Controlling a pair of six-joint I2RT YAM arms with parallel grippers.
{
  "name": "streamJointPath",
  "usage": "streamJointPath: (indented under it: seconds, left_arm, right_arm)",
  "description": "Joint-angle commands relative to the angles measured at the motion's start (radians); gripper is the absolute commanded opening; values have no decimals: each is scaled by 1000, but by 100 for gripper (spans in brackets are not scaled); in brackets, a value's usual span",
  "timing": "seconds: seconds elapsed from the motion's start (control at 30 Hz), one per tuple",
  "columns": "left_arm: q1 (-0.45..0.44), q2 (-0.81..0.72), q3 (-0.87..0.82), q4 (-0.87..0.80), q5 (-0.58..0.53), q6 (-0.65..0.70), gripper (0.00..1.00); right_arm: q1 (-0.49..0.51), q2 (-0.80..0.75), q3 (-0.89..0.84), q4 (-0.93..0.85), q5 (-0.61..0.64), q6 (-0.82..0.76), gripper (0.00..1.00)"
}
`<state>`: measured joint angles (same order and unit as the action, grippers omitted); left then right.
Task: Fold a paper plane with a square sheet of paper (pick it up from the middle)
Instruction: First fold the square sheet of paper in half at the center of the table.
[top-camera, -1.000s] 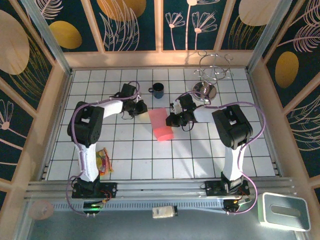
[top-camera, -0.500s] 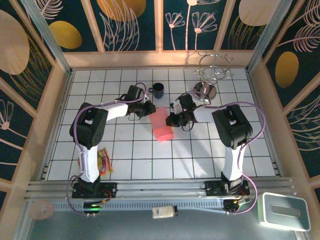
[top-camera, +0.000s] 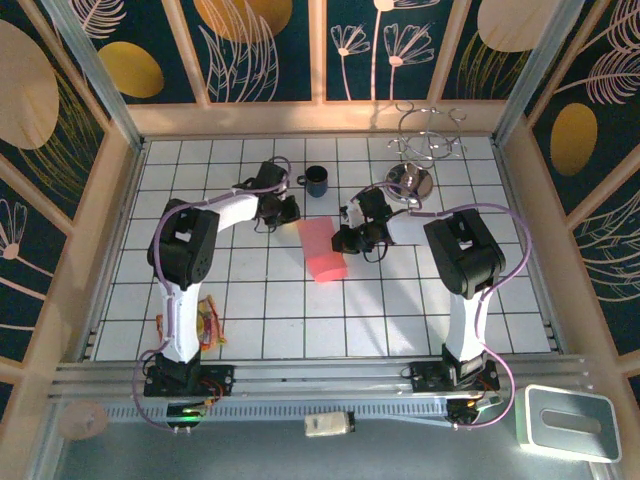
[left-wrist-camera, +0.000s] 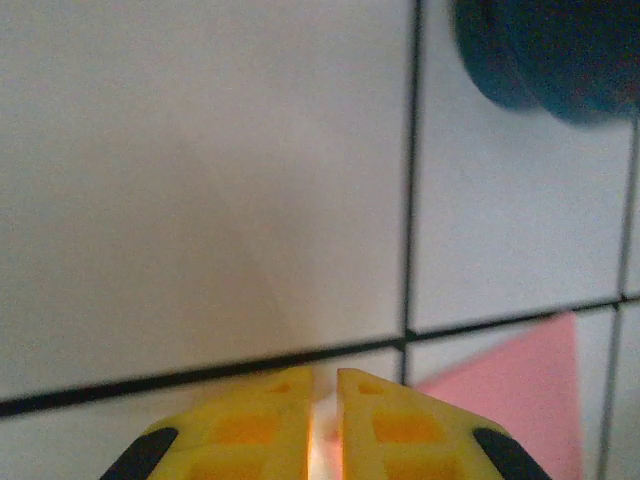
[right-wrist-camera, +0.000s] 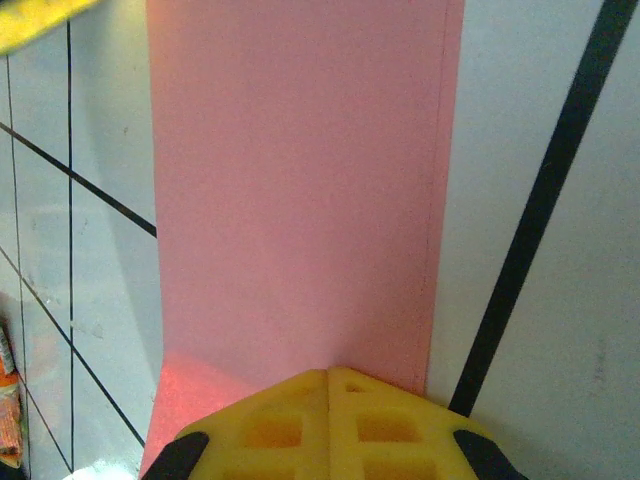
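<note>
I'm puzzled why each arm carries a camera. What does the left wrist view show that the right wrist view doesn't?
Left wrist camera: a dark blue mug beyond the left gripper. Right wrist camera: the right gripper over a long stretch of pink paper, an orange packet at the frame's edge. Both: that pink paper, the white tiled table.
</note>
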<state>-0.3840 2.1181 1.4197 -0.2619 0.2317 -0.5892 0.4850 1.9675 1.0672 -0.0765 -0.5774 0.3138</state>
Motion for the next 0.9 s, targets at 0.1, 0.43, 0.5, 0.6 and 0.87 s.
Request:
streamJointPath:
  seconds: [0.1, 0.43, 0.5, 0.6, 0.87]
  left_arm:
    - [30, -122, -52, 20, 62, -14, 15]
    - [-121, -373, -561, 498, 331, -388, 12]
    - [-146, -390, -605, 529, 333, -421, 12]
    - [-172, -389, -617, 488, 334, -407, 12]
    - [-203, -328, -549, 332, 280, -319, 12]
  right_arm:
    - [-13, 106, -71, -193, 208, 8, 4]
    - [-13, 112, -78, -173, 197, 33, 3]
    - [-13, 113, -80, -172, 197, 34, 3]
    - [-13, 114, -79, -171, 198, 36, 3]
    - [-12, 114, -87, -167, 205, 44, 3]
